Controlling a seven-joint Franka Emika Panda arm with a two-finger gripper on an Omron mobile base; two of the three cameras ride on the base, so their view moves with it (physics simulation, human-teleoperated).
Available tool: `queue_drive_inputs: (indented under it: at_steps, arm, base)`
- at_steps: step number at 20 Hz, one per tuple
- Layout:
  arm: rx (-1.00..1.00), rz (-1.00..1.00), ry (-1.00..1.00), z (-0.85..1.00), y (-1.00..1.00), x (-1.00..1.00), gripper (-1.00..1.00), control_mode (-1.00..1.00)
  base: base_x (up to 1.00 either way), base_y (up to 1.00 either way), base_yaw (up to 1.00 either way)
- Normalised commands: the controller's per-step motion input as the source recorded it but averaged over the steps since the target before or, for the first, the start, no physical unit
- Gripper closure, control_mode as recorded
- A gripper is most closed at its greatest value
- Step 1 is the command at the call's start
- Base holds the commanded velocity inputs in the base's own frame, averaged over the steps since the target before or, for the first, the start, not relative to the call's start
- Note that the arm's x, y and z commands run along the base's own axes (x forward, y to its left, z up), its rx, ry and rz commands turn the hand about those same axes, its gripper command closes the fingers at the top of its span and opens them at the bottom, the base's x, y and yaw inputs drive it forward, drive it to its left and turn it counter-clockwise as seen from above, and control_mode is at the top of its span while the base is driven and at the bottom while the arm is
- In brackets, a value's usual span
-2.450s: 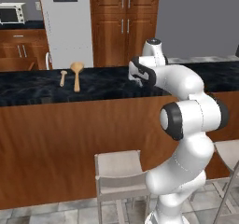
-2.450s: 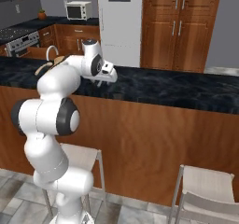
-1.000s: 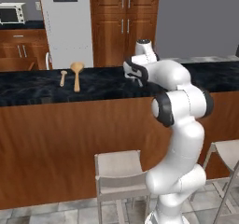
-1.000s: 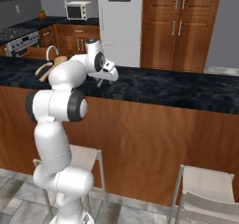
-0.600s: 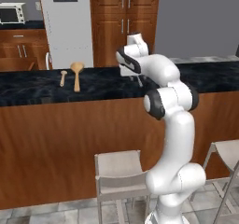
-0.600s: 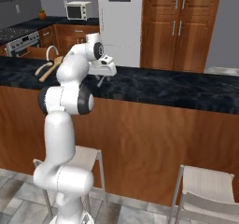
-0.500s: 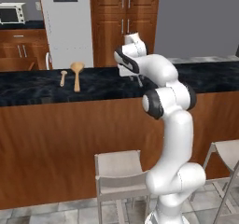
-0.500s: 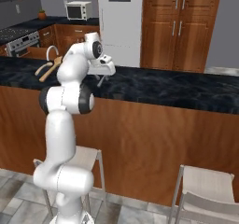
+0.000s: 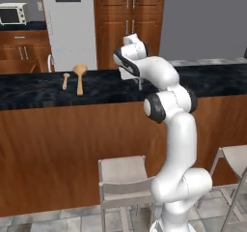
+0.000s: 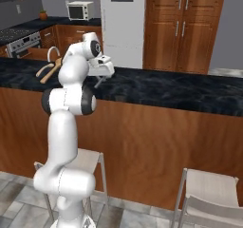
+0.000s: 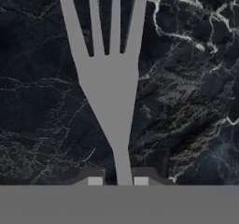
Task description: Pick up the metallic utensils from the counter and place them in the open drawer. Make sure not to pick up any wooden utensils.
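Observation:
A grey metal fork lies over the black marbled counter, tines toward the top of the hand view. Its slim handle runs down between my two fingertips. My gripper is shut on that handle. From the base views the gripper points down just above the counter, and the fork shows as a thin grey sliver beneath it. A tan wooden spoon and a shorter wooden utensil lie further left, well apart from the gripper. The open drawer is out of view.
Two stools stand in front of the counter beside my base. Behind the counter are a white fridge, wooden cabinets, a microwave and a stove. A faucet rises near the wooden utensils.
The arm has swung left and straightened up over the counter. The jaws have gone from wide open to closed on the fork's handle.

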Motion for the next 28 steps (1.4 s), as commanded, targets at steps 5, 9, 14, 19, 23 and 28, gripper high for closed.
queue_drive_inputs:
  at_steps: [5, 9, 14, 19, 23, 28]
  arm:
    - [0.0, -0.15, -0.15, -0.59, -0.69, -0.77, 1.0, -1.0]
    - [0.0, -0.14, -0.21, -0.15, -0.98, -1.0, 1.0, -1.0]
    - [0.02, -0.11, -0.28, -0.03, -0.93, -1.0, 1.0, -1.0]
    - [0.07, -0.03, -0.29, 0.48, -0.53, -1.0, 1.0, -1.0]
    - [0.04, 0.0, -0.06, 1.0, -0.28, -1.0, 1.0, -1.0]
    - [0.0, 0.0, 0.01, 0.99, -0.06, -1.0, 1.0, -1.0]
  base:
    - [0.0, 0.0, 0.0]
    - [0.0, 0.0, 0.0]
    - [0.0, 0.0, 0.0]
    - [0.0, 0.0, 0.0]
    - [0.0, 0.0, 0.0]
    - [0.0, 0.0, 0.0]
